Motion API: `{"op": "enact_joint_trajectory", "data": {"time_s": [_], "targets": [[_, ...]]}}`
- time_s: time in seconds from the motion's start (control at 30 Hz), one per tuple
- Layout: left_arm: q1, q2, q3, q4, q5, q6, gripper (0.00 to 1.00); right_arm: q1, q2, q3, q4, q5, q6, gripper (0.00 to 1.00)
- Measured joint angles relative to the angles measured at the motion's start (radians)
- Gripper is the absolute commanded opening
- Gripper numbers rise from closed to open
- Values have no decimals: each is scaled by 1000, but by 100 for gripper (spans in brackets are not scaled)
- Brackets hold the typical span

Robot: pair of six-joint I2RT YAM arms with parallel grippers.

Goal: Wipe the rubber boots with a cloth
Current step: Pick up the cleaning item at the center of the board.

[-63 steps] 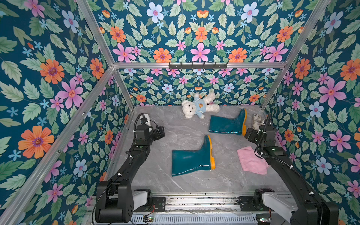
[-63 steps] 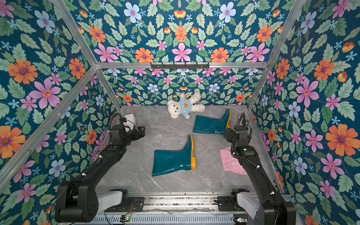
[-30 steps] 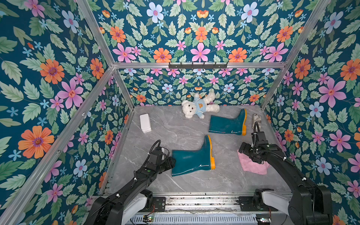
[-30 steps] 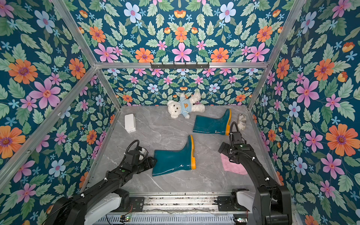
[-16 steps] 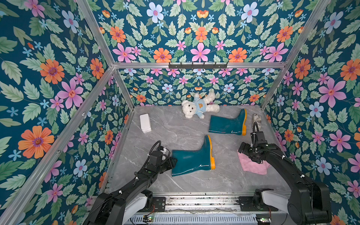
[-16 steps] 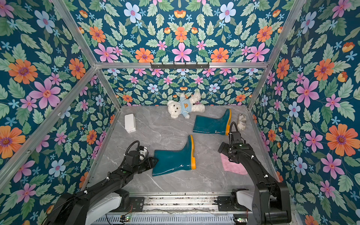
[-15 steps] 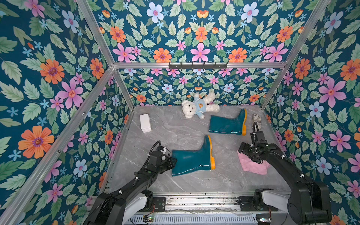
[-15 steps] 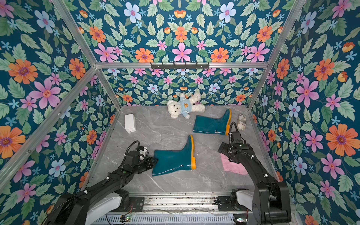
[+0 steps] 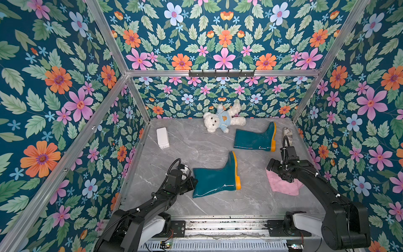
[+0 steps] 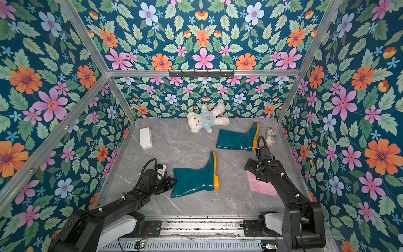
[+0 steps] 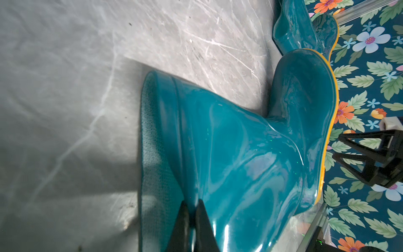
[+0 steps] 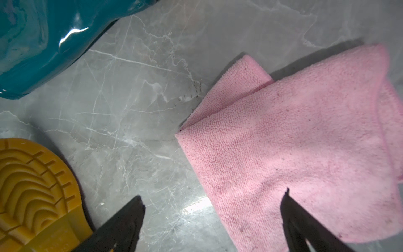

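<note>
Teddy bear (image 9: 220, 121), white box (image 9: 162, 138), mottled rag (image 9: 287, 133)

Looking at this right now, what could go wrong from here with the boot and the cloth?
The left gripper pinches only the shaft rim of the near glossy teal rubber boot; slick rubber may slip or fold when lifted.
The open right gripper straddles just an edge of the fuzzy pink cloth, so closing may catch only a corner or scrape the grey marble table.
</note>
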Motion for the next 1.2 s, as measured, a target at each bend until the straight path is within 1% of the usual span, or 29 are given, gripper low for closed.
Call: {"op": "enact_joint_trajectory", "data": {"time_s": [0.13, 0.17, 0.2, 0.33, 0.4, 0.43, 0.47, 0.5, 0.53, 0.63, 0.77, 1.03, 1.2], "targets": [[0, -24, -6, -6, -6, 0, 0, 0, 2, 0, 0, 0, 0, 98], [0, -31, -6, -9, -8, 0, 3, 0, 4, 2, -3, 0, 0, 98], [0, -36, -4, -18, -8, 0, 8, 0, 6, 4, -6, 0, 0, 98], [0, -53, 13, -71, -31, 10, 24, 0, 8, 10, -7, 0, 0, 99], [0, -67, 18, -105, -44, 13, 30, 0, 8, 10, -8, 0, 0, 99], [0, -74, 18, -117, -55, 14, 31, 0, 7, 10, -8, 0, 0, 99], [0, -84, 18, -135, -64, 15, 35, 0, 6, 10, -8, 0, 0, 99], [0, -95, 18, -154, -72, 15, 36, 0, 4, 10, -8, -1, 0, 99], [0, -106, 16, -169, -79, 14, 40, 0, 2, 10, -8, -1, -1, 99], [0, -148, -3, -202, -112, 3, 41, 0, -4, 9, -7, -4, -1, 99], [0, -182, -34, -202, -115, -12, 41, 0, -5, 9, -7, -13, -2, 99], [0, -156, -93, -46, -52, -50, 36, 0, -19, 4, -7, -18, -4, 99], [0, -159, -116, 13, -18, -73, 33, 0, -21, 4, -6, -18, -4, 99]]}}
